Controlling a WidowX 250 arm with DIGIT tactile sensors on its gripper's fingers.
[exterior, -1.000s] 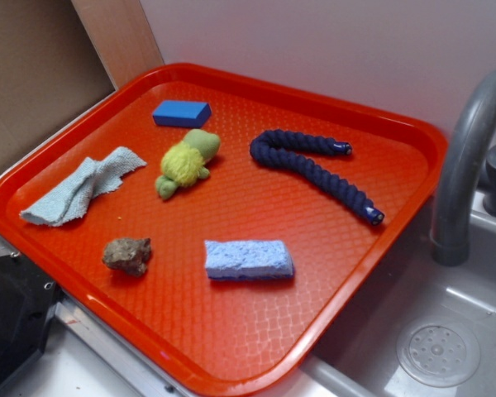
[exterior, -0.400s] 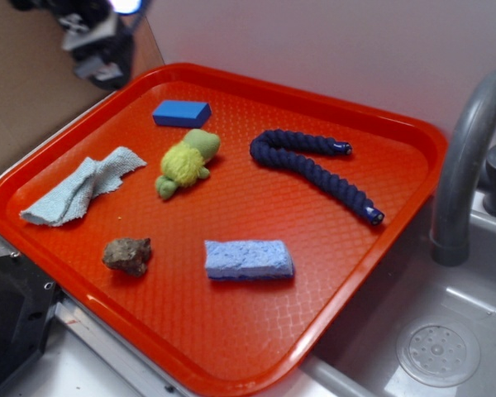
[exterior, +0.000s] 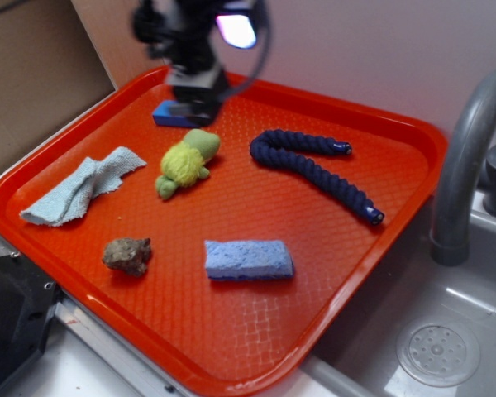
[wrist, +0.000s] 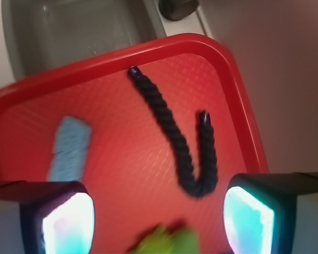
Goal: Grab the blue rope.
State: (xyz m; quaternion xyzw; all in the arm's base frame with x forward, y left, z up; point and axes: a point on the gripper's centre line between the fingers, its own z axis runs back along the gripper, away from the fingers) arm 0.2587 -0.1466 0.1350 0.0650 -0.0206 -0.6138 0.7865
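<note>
The blue rope (exterior: pixel 314 169) lies curved on the right half of the red tray (exterior: pixel 231 347), a dark navy twisted cord with shiny capped ends. In the wrist view the blue rope (wrist: pixel 175 137) forms a J shape ahead of the fingers. My gripper (exterior: pixel 194 91) hovers blurred over the tray's back left, above the small blue block (exterior: pixel 169 113), well left of the rope. The gripper (wrist: pixel 159 225) is open, its two lit pads wide apart with nothing between them.
On the tray also lie a green-yellow plush toy (exterior: pixel 186 161), a light blue sponge (exterior: pixel 248 259), a grey cloth (exterior: pixel 83 186) and a brown lump (exterior: pixel 128 255). A grey faucet (exterior: pixel 463 165) and sink (exterior: pixel 438 331) stand to the right.
The arm has come into view from the upper left and moved right over the tray's back edge, above the blue block. Nothing on the tray has moved.
</note>
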